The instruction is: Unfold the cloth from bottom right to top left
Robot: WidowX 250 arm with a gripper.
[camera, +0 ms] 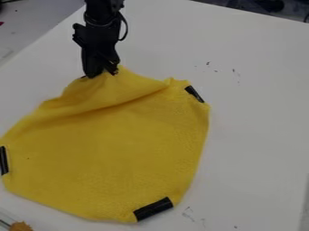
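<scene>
The black gripper (101, 73) hangs down at the upper left, right at the top edge of the yellow cloth (114, 153), overlapping it. Most of the cloth lies spread over the left and middle of the table, with black strips at its left, lower right and upper right edges. Near the gripper its top part is bunched, and a long crease runs from the upper right toward the left. Whether the gripper grips the fabric I cannot tell.
The white table (253, 126) extends to the right of the cloth and has small dark marks. An orange-brown item (21, 226) lies at the bottom left corner, beside a clear edge. Dark objects stand beyond the table's far edge.
</scene>
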